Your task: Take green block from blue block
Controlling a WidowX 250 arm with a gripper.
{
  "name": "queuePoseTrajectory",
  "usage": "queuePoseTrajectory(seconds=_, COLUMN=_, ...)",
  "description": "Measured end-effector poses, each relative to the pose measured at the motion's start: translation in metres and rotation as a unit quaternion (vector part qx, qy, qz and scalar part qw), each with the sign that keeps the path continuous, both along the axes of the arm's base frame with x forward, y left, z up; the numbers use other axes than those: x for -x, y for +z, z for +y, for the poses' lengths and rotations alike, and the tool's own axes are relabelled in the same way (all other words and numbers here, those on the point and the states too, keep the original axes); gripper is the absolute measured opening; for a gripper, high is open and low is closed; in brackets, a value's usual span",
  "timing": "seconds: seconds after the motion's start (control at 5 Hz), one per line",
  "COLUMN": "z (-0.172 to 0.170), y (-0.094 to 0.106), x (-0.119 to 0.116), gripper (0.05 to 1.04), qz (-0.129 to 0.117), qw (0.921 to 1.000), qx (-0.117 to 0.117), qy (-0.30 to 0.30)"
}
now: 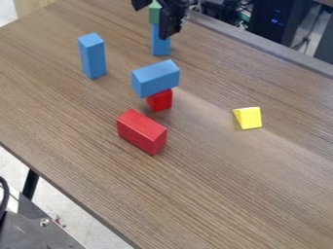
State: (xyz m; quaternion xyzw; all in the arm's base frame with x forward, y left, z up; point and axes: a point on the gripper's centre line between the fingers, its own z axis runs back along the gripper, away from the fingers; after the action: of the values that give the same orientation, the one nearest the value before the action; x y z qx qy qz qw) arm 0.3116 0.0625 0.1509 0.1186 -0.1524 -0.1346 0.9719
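At the top of the camera view the black gripper (153, 20) hangs open, with its two fingers apart on either side of the green block (155, 13). That green block rests on top of an upright blue block (160, 41) near the table's far edge. The right-hand finger hangs in front of part of both blocks, covering their right side. Whether either finger touches the green block, I cannot tell.
Another upright blue block (92, 56) stands to the left. A blue block (156, 78) lies across a small red block (160, 100) mid-table. A larger red block (141, 132) lies nearer, and a yellow block (248, 118) sits to the right.
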Motion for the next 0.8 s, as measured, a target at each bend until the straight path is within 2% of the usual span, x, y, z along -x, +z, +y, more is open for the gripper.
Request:
queuePoseTrajectory(seconds=0.2, z=-0.001, y=-0.010, x=0.002, gripper=0.999, qz=0.015, qw=0.9999, qx=0.004, qy=0.000)
queuePoseTrajectory(seconds=0.4, z=0.001, y=-0.014, x=-0.003, gripper=0.999, qz=0.014, qw=0.9986, qx=0.037, qy=0.036)
queuePoseTrajectory(seconds=0.6, z=0.023, y=-0.018, x=-0.001, gripper=0.999, qz=0.007, qw=0.9905, qx=0.087, qy=0.106)
queuePoseTrajectory(seconds=0.8, z=0.039, y=-0.021, x=-0.006, gripper=0.999, qz=-0.002, qw=0.9823, qx=0.115, qy=0.148)
